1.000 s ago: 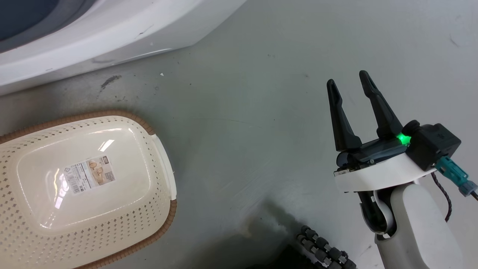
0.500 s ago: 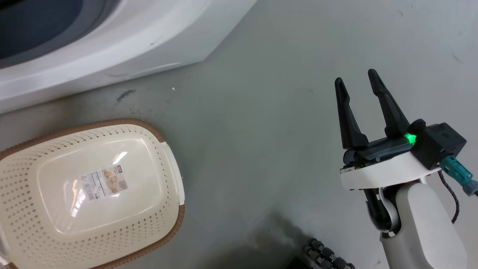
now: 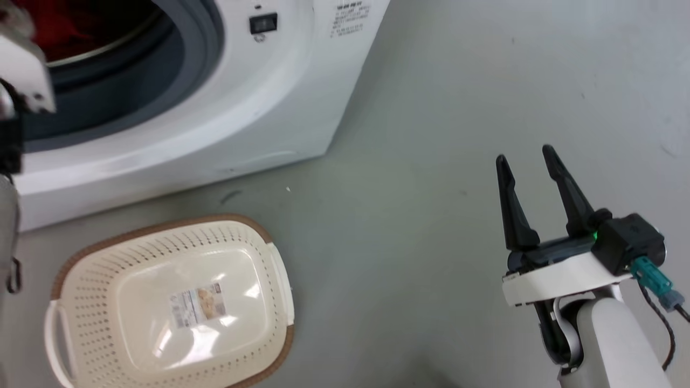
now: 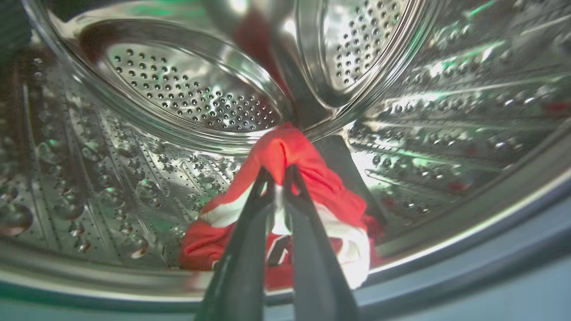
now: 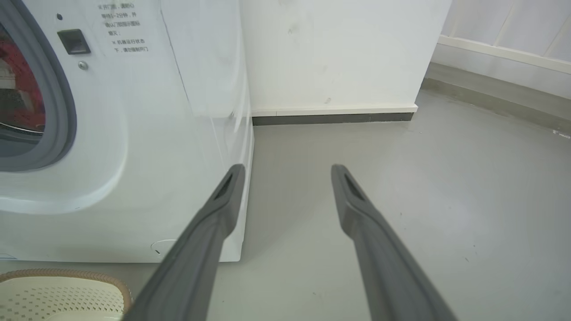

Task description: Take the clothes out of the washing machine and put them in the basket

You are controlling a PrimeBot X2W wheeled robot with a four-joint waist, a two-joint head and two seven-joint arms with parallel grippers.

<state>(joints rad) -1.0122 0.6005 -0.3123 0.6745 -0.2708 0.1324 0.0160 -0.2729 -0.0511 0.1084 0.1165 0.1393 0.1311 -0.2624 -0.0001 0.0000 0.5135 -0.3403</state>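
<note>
Grey floor (image 3: 420,161): one basket (image 3: 161,227), one washing machine (image 3: 259,108), one clothes (image 4: 285,149) heap.

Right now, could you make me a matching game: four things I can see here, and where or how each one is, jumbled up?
1 clothes
2 basket
3 left tool
4 right tool

A open, above the floor
B in the steel drum
C shut on the clothes
D on the floor by the washing machine

Pairs: 1-B, 2-D, 3-C, 4-A
</note>
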